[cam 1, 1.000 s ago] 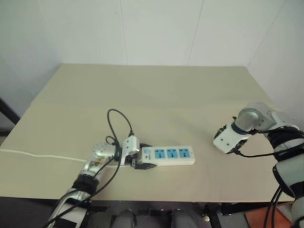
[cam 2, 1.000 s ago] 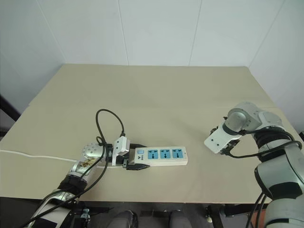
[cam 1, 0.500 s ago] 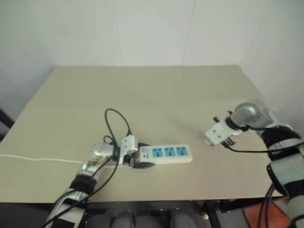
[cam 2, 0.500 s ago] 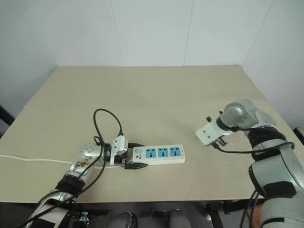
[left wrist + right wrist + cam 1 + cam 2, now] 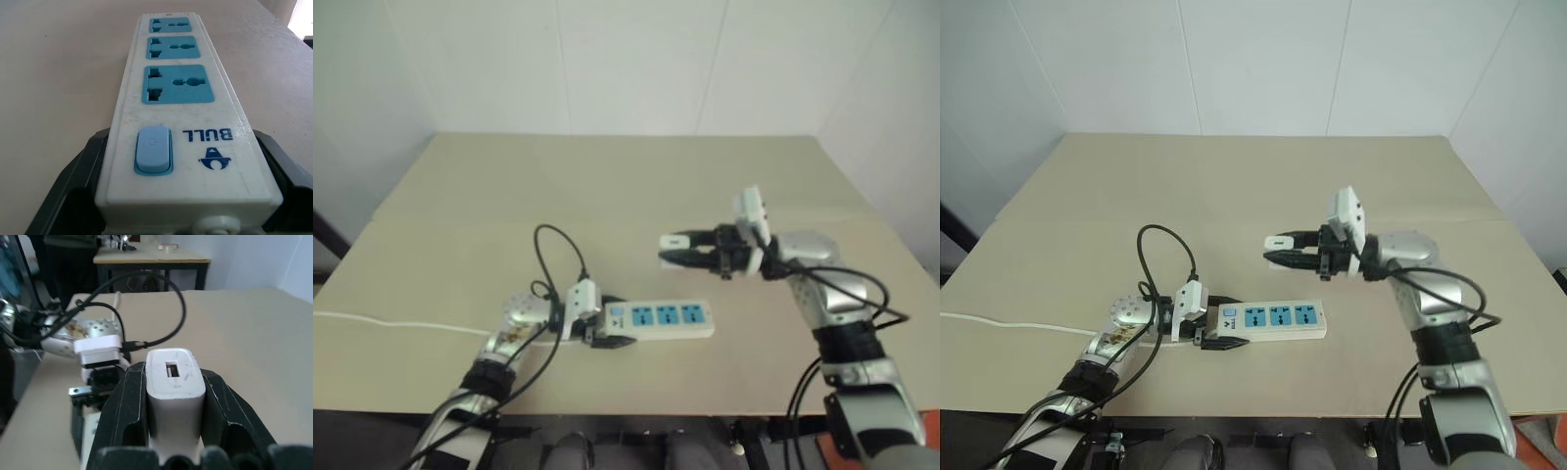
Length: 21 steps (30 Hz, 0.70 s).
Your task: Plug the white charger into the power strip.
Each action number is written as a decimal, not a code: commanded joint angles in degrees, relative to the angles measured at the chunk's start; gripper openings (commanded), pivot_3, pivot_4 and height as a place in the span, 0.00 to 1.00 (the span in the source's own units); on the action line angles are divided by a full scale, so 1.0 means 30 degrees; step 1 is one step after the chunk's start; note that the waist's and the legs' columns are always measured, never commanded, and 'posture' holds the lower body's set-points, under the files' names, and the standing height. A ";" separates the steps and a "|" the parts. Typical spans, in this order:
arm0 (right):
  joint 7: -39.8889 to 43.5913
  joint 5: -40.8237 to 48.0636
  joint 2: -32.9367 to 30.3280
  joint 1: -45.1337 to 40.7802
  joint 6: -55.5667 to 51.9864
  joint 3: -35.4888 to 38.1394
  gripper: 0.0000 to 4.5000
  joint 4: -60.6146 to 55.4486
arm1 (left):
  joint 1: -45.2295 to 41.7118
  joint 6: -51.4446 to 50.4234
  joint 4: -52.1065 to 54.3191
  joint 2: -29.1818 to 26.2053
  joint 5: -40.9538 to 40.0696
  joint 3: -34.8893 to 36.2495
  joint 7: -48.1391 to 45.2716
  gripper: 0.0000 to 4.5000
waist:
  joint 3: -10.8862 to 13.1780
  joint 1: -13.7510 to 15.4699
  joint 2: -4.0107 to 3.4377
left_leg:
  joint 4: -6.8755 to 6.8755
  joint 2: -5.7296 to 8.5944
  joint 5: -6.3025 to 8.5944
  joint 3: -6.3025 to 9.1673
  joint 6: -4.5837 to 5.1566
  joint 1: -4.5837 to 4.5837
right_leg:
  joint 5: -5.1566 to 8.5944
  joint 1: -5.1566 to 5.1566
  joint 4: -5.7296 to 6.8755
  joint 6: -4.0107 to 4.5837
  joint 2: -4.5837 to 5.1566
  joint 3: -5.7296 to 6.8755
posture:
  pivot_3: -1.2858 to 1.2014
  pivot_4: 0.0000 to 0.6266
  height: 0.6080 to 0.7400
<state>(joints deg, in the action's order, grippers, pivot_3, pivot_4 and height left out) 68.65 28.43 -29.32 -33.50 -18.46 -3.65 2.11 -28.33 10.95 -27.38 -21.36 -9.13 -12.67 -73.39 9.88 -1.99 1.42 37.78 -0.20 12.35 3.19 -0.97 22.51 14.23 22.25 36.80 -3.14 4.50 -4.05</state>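
The power strip (image 5: 1268,320) lies flat near the table's front edge, a long white bar with three blue socket faces (image 5: 178,84) and a blue switch (image 5: 153,150). My left gripper (image 5: 1214,329) is shut on its switch end, with black fingers (image 5: 73,196) pressed against both sides. The white charger (image 5: 175,382) is clamped between the black fingers (image 5: 128,406) of my right gripper (image 5: 1283,249), which is shut on it. That gripper hovers level above the table, pointing left, behind and above the strip's middle. The charger (image 5: 1279,241) is clear of the sockets.
The strip's white cord (image 5: 1009,323) runs left off the beige table (image 5: 1234,176). A black cable (image 5: 1165,255) loops up from my left wrist behind the strip. White walls stand behind the table. Another table (image 5: 151,254) with small items shows far off.
My right arm has swung in from the table's right side, up and to the left, and rolled its wrist so the gripper points left with the charger. The left gripper and strip stayed put.
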 commanded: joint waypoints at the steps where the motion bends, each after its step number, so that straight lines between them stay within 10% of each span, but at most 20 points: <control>1: -0.0910 0.0631 0.0745 0.0716 -0.0790 0.0009 0.26 -0.1272 | 0.0062 -0.0042 -0.0463 -0.0054 0.0450 -0.0415 -0.0077 0.74 | 0.0000 -0.0027 0.0000 | 0.0001 0.0000 0.0000 -0.0003 0.0000 -0.0002 | 0.0000 -0.0001 0.0005 -0.0001 -0.0001 0.0000 | 0.52 0.24 1.00; 21: -0.0408 -0.3054 0.2951 0.1704 0.4474 -0.2358 0.26 0.1925 | -0.0399 0.0350 -0.1361 0.0101 0.0457 -0.0369 -0.0589 0.74 | -0.0001 -0.0028 0.0000 | 0.0003 0.0000 -0.0001 -0.0007 -0.0001 -0.0008 | 0.0005 -0.0009 -0.0001 -0.0013 -0.0011 0.0002 | 0.52 0.24 1.00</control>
<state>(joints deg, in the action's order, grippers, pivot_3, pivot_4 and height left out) 67.45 20.20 -20.55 -27.13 -7.73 -10.96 7.63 -29.67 12.26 -30.08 -20.94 -9.16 -12.54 -74.98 9.88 -2.08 1.42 37.79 -0.20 12.35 3.16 -0.97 22.49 14.25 22.22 36.80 -3.18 4.46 -4.04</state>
